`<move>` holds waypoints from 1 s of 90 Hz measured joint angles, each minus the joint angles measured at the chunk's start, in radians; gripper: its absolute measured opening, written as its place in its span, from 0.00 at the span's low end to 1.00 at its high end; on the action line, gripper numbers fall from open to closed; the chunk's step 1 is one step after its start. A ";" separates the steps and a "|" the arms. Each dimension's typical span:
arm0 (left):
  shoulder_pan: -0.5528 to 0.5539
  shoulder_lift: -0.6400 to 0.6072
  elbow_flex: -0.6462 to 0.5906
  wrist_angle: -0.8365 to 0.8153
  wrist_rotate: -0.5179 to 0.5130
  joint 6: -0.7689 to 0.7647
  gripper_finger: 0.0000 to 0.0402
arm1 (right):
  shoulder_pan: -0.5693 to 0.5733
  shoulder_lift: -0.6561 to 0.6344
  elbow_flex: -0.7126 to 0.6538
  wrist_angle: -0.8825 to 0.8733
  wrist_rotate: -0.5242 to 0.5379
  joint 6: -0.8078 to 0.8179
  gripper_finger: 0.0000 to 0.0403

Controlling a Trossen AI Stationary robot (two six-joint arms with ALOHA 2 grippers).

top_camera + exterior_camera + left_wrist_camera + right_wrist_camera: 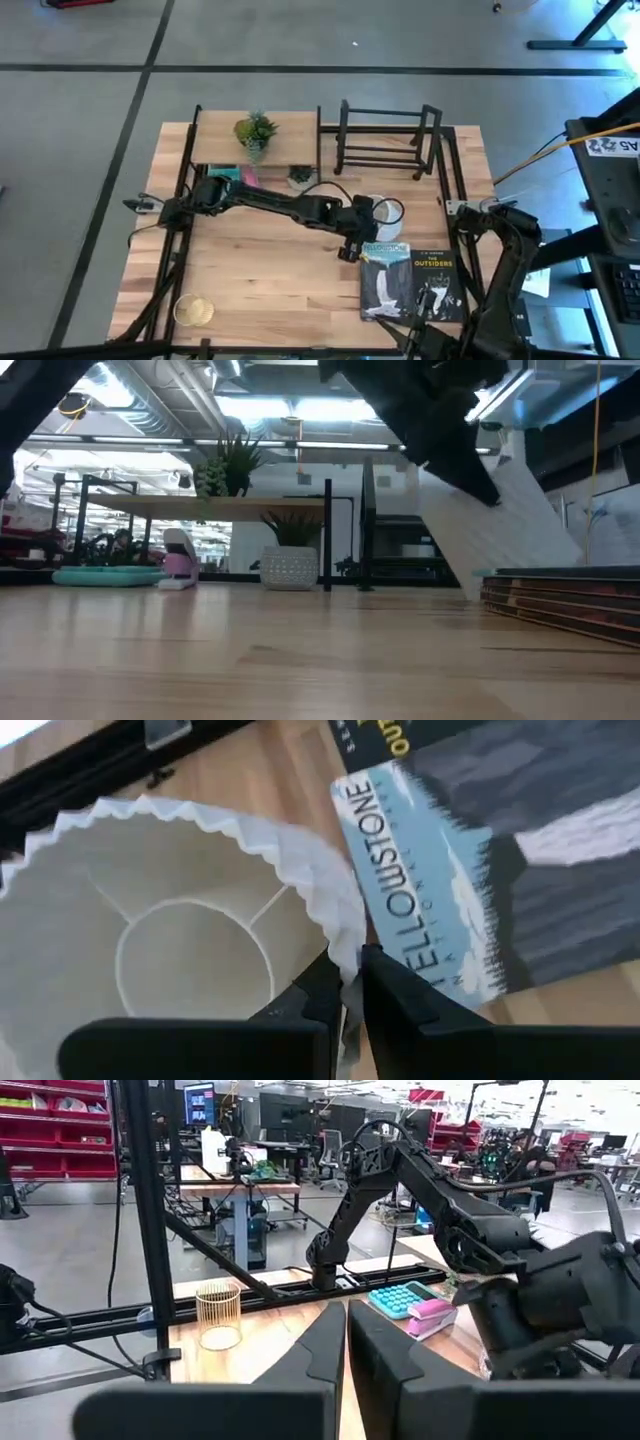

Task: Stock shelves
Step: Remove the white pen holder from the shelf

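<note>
The left tool (pixel 350 982) is pinching the scalloped rim of a white lampshade (pixel 385 213), its two dark fingers (pixel 322 982) pressed together on the thin fabric edge. It hangs over the middle of the counter (pixel 270 275), the arm reaching in from the left edge. In the low view the lampshade (pixel 500 525) is tilted, clear of the wood on its near side. Just beside it, toward the front edge, lies a blue Yellowstone book (pixel 385 282), and beside that a dark book titled The Outsiders (pixel 435 287); both lie flat near the front right corner.

The right tool (pixel 346 1345) waits at the right edge of the counter, fingers drawn close with only a thin slit between them, holding nothing.

The shelves stand along the back edge. The light-wood shelf (pixel 285 140) on black legs sits at the back left, its long axis running along that edge; a small potted plant (pixel 256 131) stands on its board, and a white pot (pixel 288 568) with a second plant stands underneath. The black bar rack (pixel 385 138) stands at the back right, its bars running the same way.

A teal calculator (pixel 402 1297) and a pink stapler (pixel 431 1313) lie by the left end of the wood shelf. A gold wire cup (pixel 193 311) stands near the front left corner.

Beyond the counter is grey floor, and farther off desks, red racking and screens.
</note>
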 joint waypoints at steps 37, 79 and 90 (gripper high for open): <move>0.004 0.003 0.000 0.118 0.000 0.025 0.33 | 0.000 0.000 0.000 0.000 -0.017 0.001 0.00; -0.031 -0.144 0.100 -0.585 -0.275 -0.166 0.37 | 0.000 0.002 0.000 -0.002 -0.038 0.001 0.00; 0.023 -0.140 0.006 -0.681 -0.241 -0.294 0.33 | 0.000 0.010 0.000 0.000 -0.031 0.001 0.00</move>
